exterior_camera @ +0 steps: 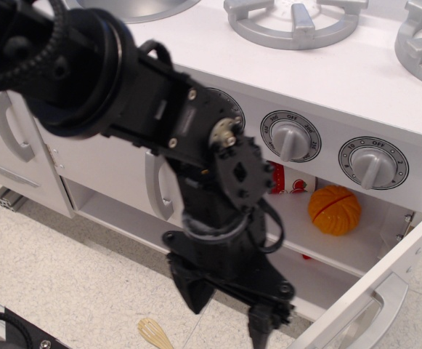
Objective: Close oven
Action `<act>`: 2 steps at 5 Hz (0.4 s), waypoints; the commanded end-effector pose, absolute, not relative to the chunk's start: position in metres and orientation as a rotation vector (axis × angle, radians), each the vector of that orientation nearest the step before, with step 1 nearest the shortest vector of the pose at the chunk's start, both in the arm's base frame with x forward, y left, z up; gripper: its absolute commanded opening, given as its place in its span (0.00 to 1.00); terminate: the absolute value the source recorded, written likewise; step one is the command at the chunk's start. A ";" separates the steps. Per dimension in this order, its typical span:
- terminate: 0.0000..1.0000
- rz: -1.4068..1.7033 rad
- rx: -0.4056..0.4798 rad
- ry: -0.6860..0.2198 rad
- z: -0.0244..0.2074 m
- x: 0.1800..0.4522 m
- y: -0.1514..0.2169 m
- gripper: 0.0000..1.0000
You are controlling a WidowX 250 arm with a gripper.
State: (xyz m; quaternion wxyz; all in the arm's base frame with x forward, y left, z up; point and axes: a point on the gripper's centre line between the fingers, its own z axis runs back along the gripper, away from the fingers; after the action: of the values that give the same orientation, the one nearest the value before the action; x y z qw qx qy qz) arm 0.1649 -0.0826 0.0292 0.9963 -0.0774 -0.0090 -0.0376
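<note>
The white toy-kitchen oven (327, 240) stands open under the three round grey knobs, and its white door panel with the horizontal silver-grey bar handle (374, 309) hangs out to the right of the oven cavity, at the lower right corner of the view. I judge this door is light and stiff, a thin board on a hinge, so it should swing with a small push. The flat outer face of the door, or the bar handle, seems the best place to press; no grasp is needed. An orange ribbed ball (334, 210) and a red and white can (280, 179) sit on the shelf inside the oven. My black gripper (229, 316) hangs in front of the oven cavity, left of the door. Its fingers are parted moderately, and it holds and touches nothing.
</note>
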 end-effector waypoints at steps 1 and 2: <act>0.00 -0.194 -0.165 -0.027 0.031 0.156 -0.119 1.00; 0.00 -0.227 -0.125 -0.024 0.011 0.149 -0.127 1.00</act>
State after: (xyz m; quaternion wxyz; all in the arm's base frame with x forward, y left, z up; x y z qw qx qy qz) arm 0.1472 -0.1264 0.0055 0.9925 -0.0558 -0.0002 -0.1091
